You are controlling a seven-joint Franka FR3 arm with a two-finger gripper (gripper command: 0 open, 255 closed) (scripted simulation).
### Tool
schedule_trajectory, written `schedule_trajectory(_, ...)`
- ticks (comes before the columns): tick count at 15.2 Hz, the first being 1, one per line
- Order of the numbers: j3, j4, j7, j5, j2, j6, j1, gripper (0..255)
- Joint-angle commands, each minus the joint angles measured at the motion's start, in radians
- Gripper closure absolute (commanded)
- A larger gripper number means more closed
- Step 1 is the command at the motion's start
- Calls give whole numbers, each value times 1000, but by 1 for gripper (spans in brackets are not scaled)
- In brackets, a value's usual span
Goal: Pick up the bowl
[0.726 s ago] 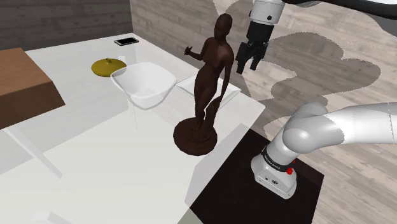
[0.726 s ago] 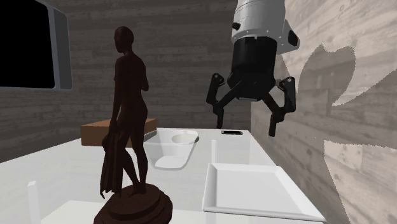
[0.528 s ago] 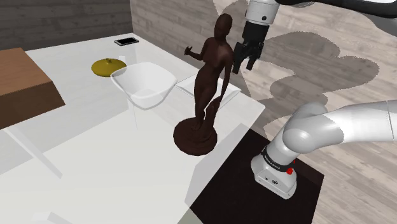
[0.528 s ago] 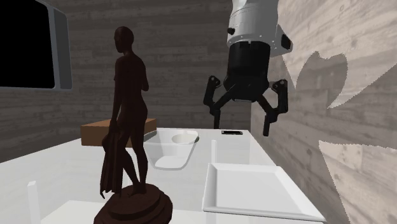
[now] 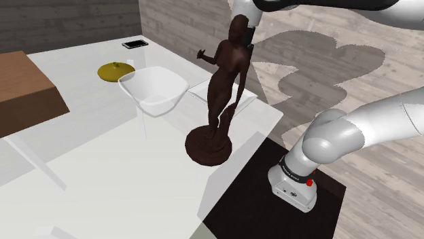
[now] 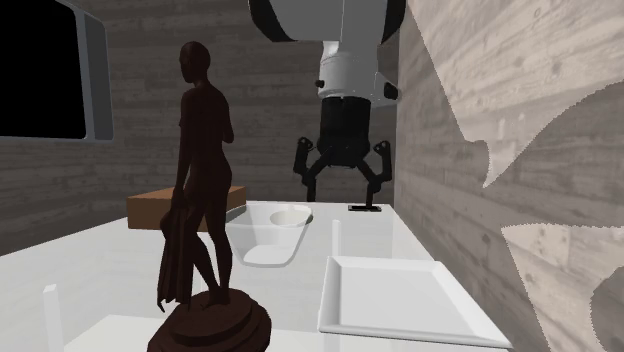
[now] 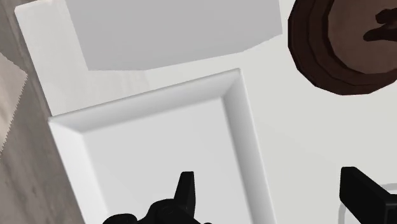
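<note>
The bowl (image 5: 155, 89) is white and wide. It stands on the white table (image 5: 102, 163) between a yellow dish and a dark brown statue of a standing figure (image 5: 221, 95). In the second exterior view the bowl (image 6: 270, 238) sits behind the statue (image 6: 200, 200). My gripper (image 6: 341, 195) hangs open above the table's far part, higher than the bowl and to its right in that view, holding nothing. Looking down from the wrist, my open gripper (image 7: 273, 197) is over a white rectangular tray (image 7: 153, 146), with the statue's round base (image 7: 337, 44) beside it.
The white tray (image 6: 395, 295) lies near the table edge, beside the statue (image 5: 221, 95). A yellow dish (image 5: 115, 70), a black phone (image 5: 134, 43) and a brown box (image 5: 24, 88) are further along the table. A wooden wall rises behind.
My gripper has swung toward the shoulder view's left, passing behind the statue's head, and moved farther over the table. It has stayed open. Nothing on the table has shifted.
</note>
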Motion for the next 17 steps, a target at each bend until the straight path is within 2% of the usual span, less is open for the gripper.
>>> schedule_trajectory(1,31,41,32,-4,76,53,1,0)
schedule_trajectory(6,99,159,116,-42,244,140,0,0)
schedule_trajectory(12,167,345,231,-134,461,202,7,0)
schedule_trajectory(17,168,302,237,-139,472,256,10,0)
